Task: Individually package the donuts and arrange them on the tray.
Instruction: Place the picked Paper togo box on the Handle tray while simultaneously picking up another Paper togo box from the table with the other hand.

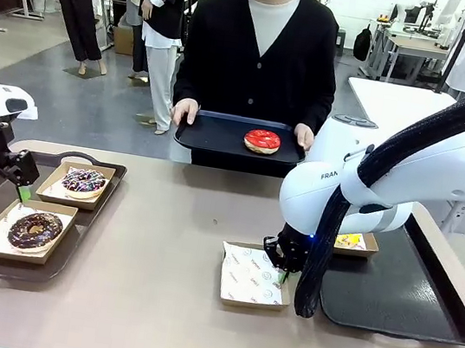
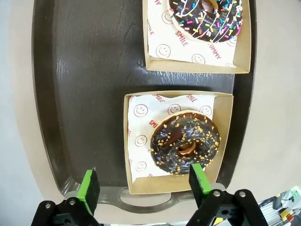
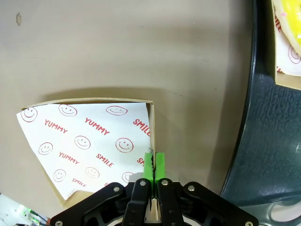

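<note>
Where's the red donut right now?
In the front view, the red donut sits on a black tray held by the person across the table.

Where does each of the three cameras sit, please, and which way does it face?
Front: between the arms, facing the person holding a tray; both arms show.
Left wrist: looks down past the open left gripper at the sprinkled chocolate donut.
Right wrist: looks down past the right gripper, shut on the empty paper-lined box's wall.
Shared: front also shows that donut and box.
</note>
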`<state>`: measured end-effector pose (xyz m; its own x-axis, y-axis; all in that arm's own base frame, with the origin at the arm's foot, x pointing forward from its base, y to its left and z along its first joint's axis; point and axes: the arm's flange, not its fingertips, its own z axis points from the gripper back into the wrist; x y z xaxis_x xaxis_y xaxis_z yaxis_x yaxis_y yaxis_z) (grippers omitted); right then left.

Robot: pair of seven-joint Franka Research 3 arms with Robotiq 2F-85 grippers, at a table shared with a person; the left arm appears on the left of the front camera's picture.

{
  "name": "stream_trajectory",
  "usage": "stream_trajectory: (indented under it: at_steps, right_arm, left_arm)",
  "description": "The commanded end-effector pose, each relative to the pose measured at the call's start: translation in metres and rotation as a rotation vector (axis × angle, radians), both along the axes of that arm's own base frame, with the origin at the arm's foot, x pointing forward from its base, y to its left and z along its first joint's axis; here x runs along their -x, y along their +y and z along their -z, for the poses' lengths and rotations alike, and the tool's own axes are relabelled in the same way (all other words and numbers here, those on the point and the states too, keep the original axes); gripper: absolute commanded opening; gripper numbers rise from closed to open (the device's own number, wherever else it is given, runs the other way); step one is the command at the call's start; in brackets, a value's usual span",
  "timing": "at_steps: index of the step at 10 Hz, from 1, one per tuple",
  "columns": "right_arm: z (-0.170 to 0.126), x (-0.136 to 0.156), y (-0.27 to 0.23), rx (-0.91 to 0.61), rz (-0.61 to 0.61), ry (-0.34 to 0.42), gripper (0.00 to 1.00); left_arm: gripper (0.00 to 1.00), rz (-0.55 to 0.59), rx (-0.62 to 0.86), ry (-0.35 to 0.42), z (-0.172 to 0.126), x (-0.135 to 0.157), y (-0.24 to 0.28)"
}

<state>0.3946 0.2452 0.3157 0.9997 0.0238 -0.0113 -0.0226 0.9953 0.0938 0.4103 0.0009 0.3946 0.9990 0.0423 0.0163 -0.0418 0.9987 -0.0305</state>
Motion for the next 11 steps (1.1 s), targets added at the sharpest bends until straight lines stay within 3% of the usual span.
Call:
stream_trajectory:
  at_steps: [1, 4, 7, 11]
  right_arm:
    - [-0.011, 0.001, 0.007, -0.001, 0.023, -0.015, 0.0]
    - [-0.064, -0.009, 0.011, 0.0, 0.014, -0.039, 0.0]
    - [-0.133, -0.04, 0.026, 0.027, -0.01, -0.048, 0.0]
    - [-0.178, -0.091, 0.06, 0.09, -0.004, -0.047, 0.0]
  left_arm:
    - [1.0, 0.036, 0.104, 0.019, -0.011, -0.001, 0.004]
    - [1.0, 0.1, 0.449, 0.053, -0.05, -0.006, 0.033]
    - [1.0, 0.076, 0.813, 0.04, -0.081, -0.007, 0.102]
    - [1.0, -0.002, 1.086, 0.054, -0.063, -0.008, 0.178]
